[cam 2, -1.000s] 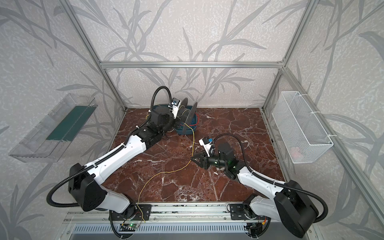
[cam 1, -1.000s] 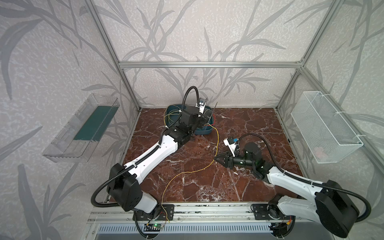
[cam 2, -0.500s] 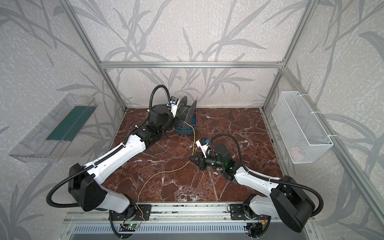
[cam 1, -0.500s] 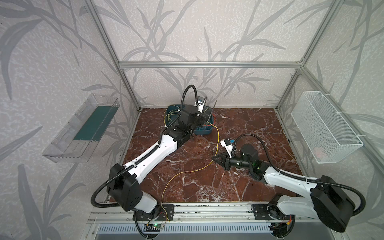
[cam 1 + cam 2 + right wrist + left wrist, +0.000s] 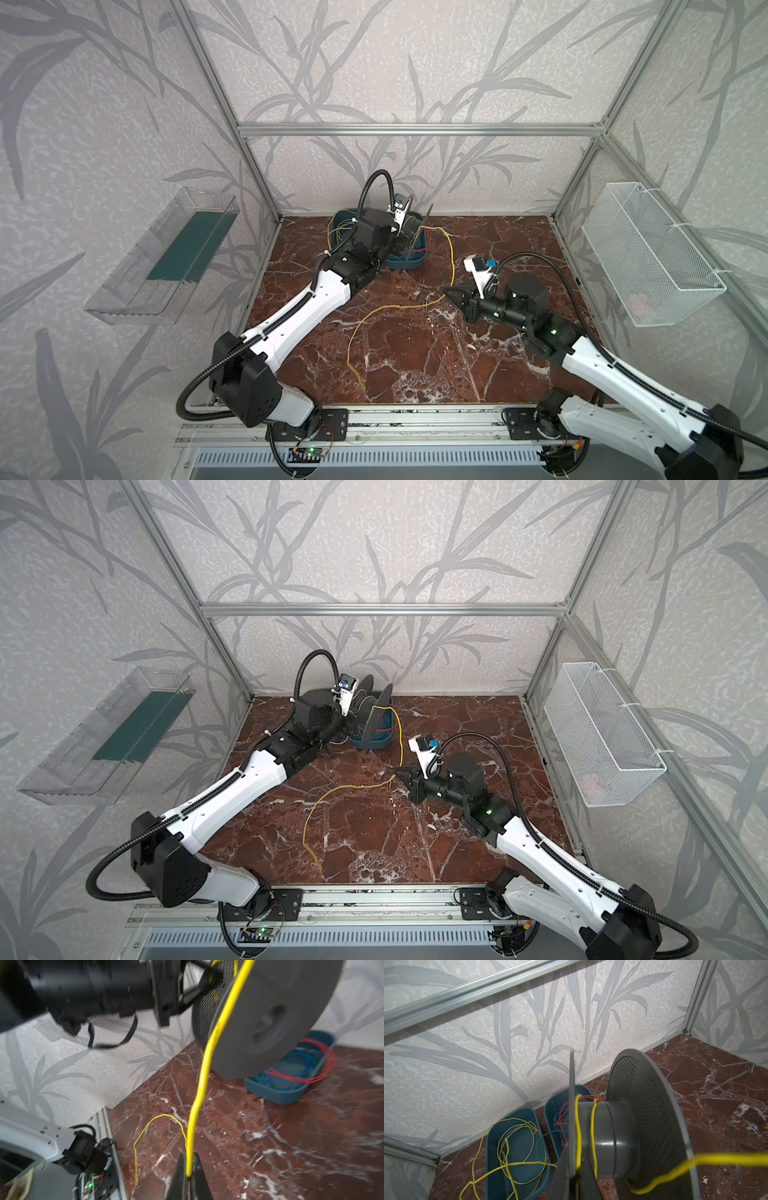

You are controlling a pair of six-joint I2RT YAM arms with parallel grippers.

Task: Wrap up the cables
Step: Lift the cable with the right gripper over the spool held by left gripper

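My right claw (image 5: 452, 293) is pressed together on the yellow cable (image 5: 199, 1088); the strand runs straight out from between the 2 jaws. My left claw (image 5: 574, 1182) is closed as well. It nips the thin near flange of the grey spool (image 5: 648, 1118) and holds it clear of the marble floor (image 5: 415, 357), above a blue tray of red and blue wires (image 5: 291, 1086).

In both top views the spool sits at about 11 o'clock from my right claw. The cable leaves my pinch toward 12 o'clock, then bends over toward 10 o'clock and reaches the hub, where I count 2 yellow turns close to the near flange. The slack tail goes the other way: out toward 8 o'clock, then curling down to 6 o'clock, with its end lying on the floor short of the front rail.

So the working stretch lies roughly along the 5-to-11 line. My right claw is the only one on it, and my left arm has the spool. In the left wrist view the strand crosses the rim of the far perforated flange. I judge the next turn needs it brought in square to the axle, between the 2 flanges, or it may ride off the edge.

More yellow loops (image 5: 517, 1147) wait in a second blue tray, at 9 o'clock from the spool.
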